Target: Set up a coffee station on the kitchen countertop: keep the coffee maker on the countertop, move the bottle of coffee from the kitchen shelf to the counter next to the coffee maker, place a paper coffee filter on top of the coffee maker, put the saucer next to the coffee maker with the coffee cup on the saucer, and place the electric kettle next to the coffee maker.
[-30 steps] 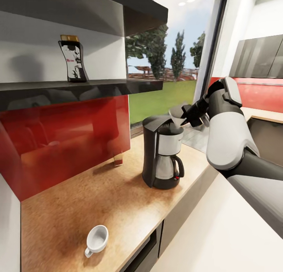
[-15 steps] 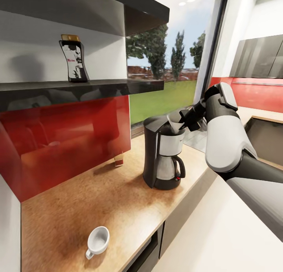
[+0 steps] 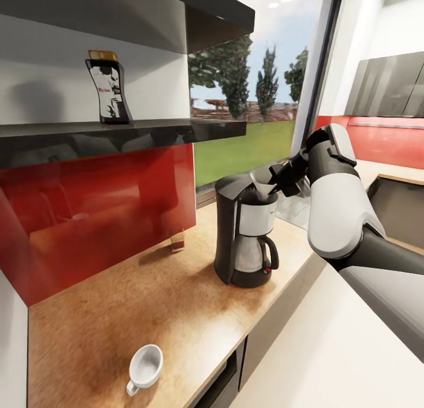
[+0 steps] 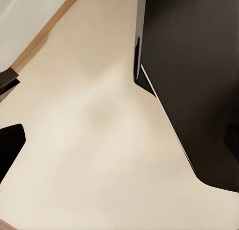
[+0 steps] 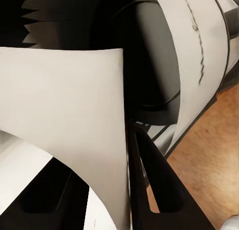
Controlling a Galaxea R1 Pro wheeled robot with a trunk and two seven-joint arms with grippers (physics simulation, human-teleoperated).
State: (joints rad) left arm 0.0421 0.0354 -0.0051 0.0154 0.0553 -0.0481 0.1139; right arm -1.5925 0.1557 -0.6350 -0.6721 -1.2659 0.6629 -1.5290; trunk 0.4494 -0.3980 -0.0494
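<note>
Trouble, if it comes, will come from the paper coffee filter point(image 3: 261, 183) itself: it is light and cone-shaped, and it sits tilted over the front edge of the coffee maker point(image 3: 244, 234), above the carafe rather than square on the machine's flat top. Let go there, I judge it could tip forward and slide off toward the kitchen countertop point(image 3: 147, 302), or snag on a finger as the hand backs off. A push downward could also nudge the coffee maker, which stands close to the counter's front edge.

The right arm comes in from the window side of the coffee maker, elbow bent and raised, forearm angled down so the right gripper point(image 3: 277, 181) meets the machine's top from the side. Its fingers are clenched on the filter; in the right wrist view the white sheet point(image 5: 64, 115) runs between the dark fingers point(image 5: 159, 190) with the coffee maker's dark, open filter basket behind it.

The left gripper I cannot judge; its wrist view gives pale floor and a dark cabinet front.

The bottle of coffee point(image 3: 109, 91) stands on the kitchen shelf point(image 3: 118, 131), up and well away from the coffee maker. The coffee cup point(image 3: 144, 368) rests on the counter, far toward the near end.
</note>
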